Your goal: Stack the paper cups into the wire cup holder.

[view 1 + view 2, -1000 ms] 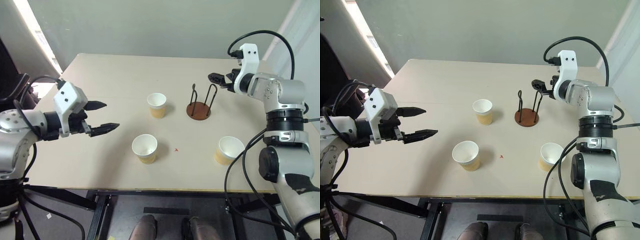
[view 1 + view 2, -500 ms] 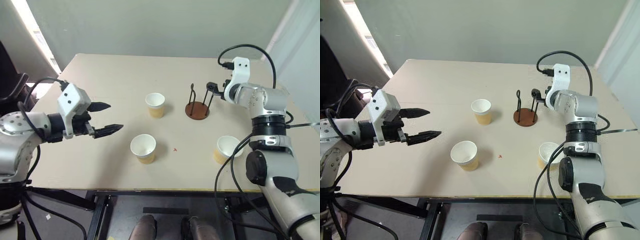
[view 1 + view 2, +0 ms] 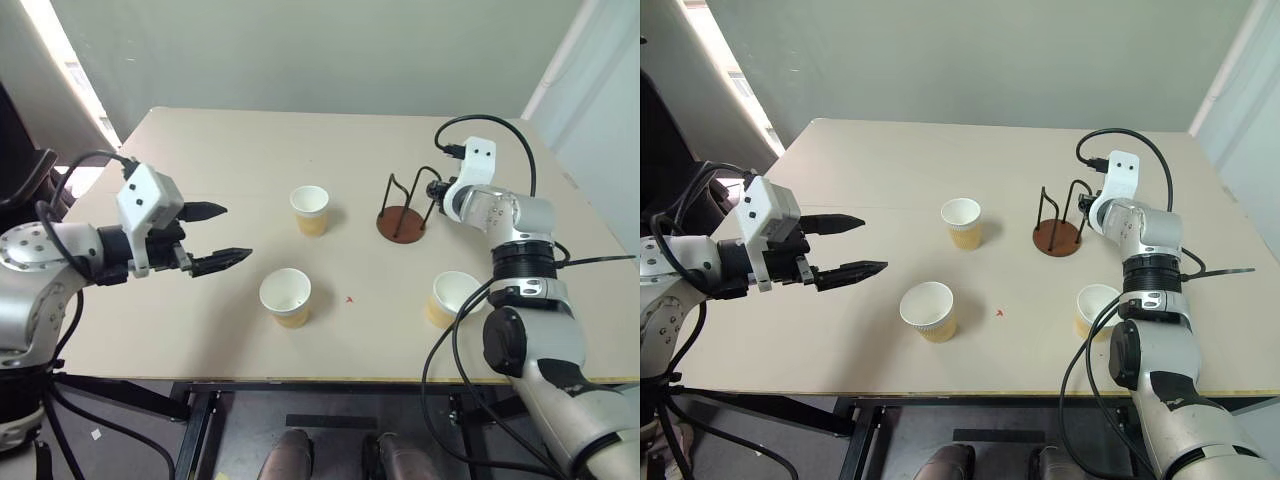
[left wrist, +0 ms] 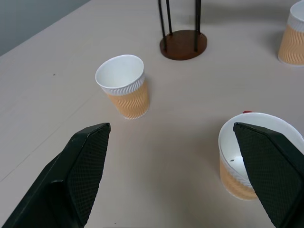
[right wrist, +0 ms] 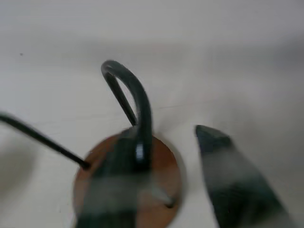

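A bare test room or lab: a plain beige counter (image 3: 250,160) on a black metal frame (image 3: 200,420) stands against blank grey-green walls (image 3: 320,50), cables (image 3: 470,380) trailing underneath.

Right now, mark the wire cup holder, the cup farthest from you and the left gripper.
wire cup holder (image 3: 401,222): left eye view, on its disc base.
farthest cup (image 3: 310,199): left eye view, inside the mouth.
left gripper (image 3: 226,235): left eye view, between fingertips.

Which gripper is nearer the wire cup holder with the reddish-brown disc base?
The right gripper: it sits at the wire cup holder, right by its wire loops. The left gripper hovers far across the table, beyond two paper cups.
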Controlling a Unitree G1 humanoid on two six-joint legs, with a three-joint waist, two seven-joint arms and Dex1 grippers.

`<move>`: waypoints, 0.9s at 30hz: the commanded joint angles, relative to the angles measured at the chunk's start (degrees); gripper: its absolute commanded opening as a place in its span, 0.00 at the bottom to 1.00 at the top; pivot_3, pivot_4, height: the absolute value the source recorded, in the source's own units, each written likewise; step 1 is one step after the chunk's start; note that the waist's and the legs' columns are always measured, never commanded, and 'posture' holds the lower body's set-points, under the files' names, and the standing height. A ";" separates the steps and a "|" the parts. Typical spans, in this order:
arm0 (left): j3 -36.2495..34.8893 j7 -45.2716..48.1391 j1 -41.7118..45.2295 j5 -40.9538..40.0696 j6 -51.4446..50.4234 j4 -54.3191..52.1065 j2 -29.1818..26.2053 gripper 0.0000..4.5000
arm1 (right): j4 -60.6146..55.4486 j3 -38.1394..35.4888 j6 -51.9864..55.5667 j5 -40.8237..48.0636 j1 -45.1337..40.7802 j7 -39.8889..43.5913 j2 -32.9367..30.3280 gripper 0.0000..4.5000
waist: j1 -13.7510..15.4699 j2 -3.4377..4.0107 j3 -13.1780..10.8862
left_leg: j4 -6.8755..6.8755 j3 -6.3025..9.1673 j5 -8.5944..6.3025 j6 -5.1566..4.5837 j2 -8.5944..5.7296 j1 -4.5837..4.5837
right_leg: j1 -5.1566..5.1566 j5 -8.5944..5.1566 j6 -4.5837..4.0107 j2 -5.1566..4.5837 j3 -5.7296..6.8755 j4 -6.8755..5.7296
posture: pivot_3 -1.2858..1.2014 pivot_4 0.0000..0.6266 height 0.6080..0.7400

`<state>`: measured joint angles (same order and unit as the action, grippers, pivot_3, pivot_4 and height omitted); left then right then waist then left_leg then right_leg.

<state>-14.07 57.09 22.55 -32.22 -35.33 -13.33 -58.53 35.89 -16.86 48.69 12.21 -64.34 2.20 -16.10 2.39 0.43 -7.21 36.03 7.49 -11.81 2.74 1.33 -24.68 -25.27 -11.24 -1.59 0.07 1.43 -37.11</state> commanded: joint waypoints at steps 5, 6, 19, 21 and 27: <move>-1.22 1.42 1.54 -0.39 0.59 0.10 -1.29 0.99 | -6.39 9.34 4.75 2.10 0.05 17.41 -4.73 0.01 | -0.04 0.00 0.00 | 0.00 -0.02 -0.01 0.01 0.01 -0.04 | -0.01 0.00 0.00 0.01 0.01 0.03 | 0.52 0.24 1.00; -0.97 2.05 1.88 -0.72 0.59 0.17 -1.28 0.99 | -7.37 11.20 5.54 2.39 0.28 20.81 -5.77 0.01 | -0.05 0.00 0.00 | 0.00 -0.02 -0.01 0.02 0.01 -0.06 | -0.01 0.00 0.00 0.01 0.02 0.04 | 0.52 0.24 1.00; 4.05 5.90 5.66 -3.67 -2.58 -2.19 0.04 0.99 | -34.08 32.06 -1.28 5.19 10.28 55.55 -16.85 0.01 | -0.25 -0.04 0.02 | 0.12 -0.03 0.15 0.29 0.04 -0.20 | -0.01 0.01 0.02 0.04 0.07 0.09 | 0.52 0.24 1.00; 4.74 4.42 6.76 -2.83 -2.73 -1.49 0.68 0.99 | -34.07 33.82 -3.78 4.07 10.89 57.27 -17.47 0.01 | -0.32 -0.04 0.02 | 0.15 -0.04 0.17 0.21 0.05 -0.19 | -0.01 0.04 0.07 0.04 0.06 0.08 | 0.52 0.24 1.00; 6.11 4.90 8.06 -3.25 -3.45 -2.49 0.82 0.99 | -33.39 36.24 -7.83 2.50 11.22 60.02 -17.09 0.01 | -0.50 -0.04 0.03 | 0.15 -0.03 0.37 -0.12 0.08 -0.14 | 0.01 0.34 0.11 0.04 0.06 0.05 | 0.52 0.24 1.00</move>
<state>-7.65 61.48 30.20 -34.79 -38.31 -14.03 -57.26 3.99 19.72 42.63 15.27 -52.11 61.52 -33.32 1.89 0.39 -7.19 36.18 7.45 -11.41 2.59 1.42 -24.79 -25.24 -10.88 -1.48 0.11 1.48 -37.06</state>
